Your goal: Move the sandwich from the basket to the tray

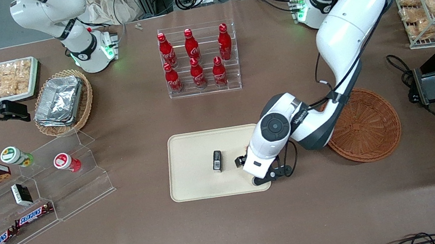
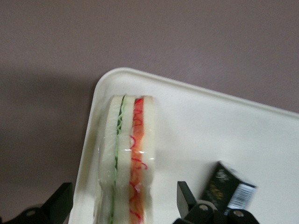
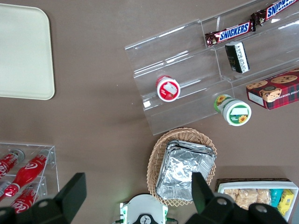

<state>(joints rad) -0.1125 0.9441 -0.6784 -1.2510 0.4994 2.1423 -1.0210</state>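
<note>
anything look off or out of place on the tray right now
Mostly tidy. One oddity: a small black box stands on the cream-beige rectangular tray, unrelated to the wedge sandwich with red and green filling, which stands on edge close to the tray's rim. The left gripper is open astride it. The reddish-brown wicker basket holds nothing.

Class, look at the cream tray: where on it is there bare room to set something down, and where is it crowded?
Bare: the tray from the small black box toward the parked arm's end. Crowded: between that box and the basket, where the end effector straddles the sandwich, fingers open.
</note>
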